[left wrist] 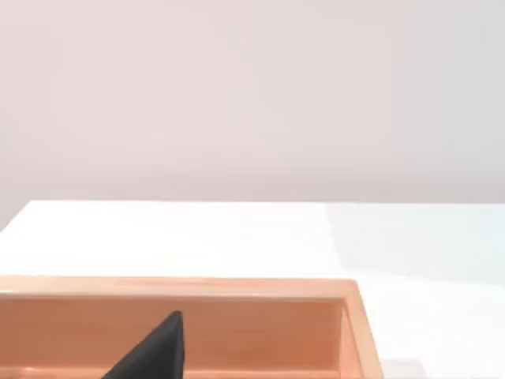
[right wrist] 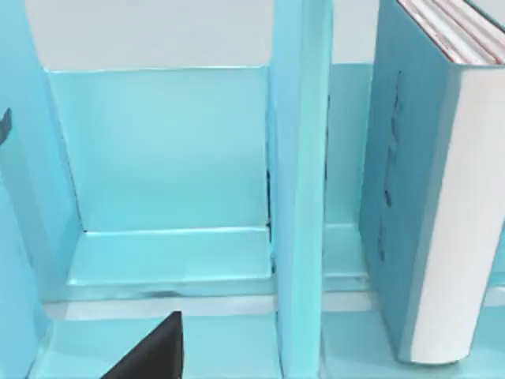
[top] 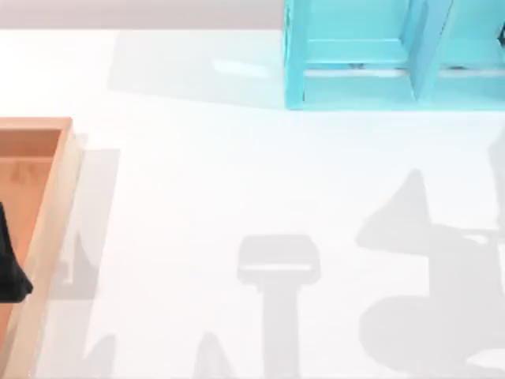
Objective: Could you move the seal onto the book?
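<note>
- Smooth, matte white table [top: 237, 181], flat, crossed by soft grey shadows [top: 278, 268] with blocky and rounded outlines.
- Light wooden tray [top: 55, 205] at the table's left edge: warm orange-tan, straight raised walls, square corner, faint grain on the inner floor.
- Same tray [left wrist: 237, 288] in the left wrist view, its pale flat rim running along the white surface below a plain off-white wall.
- Left gripper [top: 11, 264] over the tray's interior as a dull black, pointed wedge; open or closed, cannot tell.
- Glossy cyan shelf unit [top: 347, 55] at the far edge, right of centre: flat panels, an upright divider, box-like compartments with lightly reflective floors.
- Right gripper [right wrist: 154, 354] close in front of that shelf unit [right wrist: 158, 150], seen as a matte black tapered tip; open or closed, cannot tell.
- The book [right wrist: 410, 197] standing upright on end inside a shelf compartment, just beside the divider, on the divider's far side from the black tip.
- Rectangular hardcover, teal-blue, darker than the shelf, with faint darker markings; a broad smooth white face beside the cover, and thin white and reddish page lines at the upper end.
</note>
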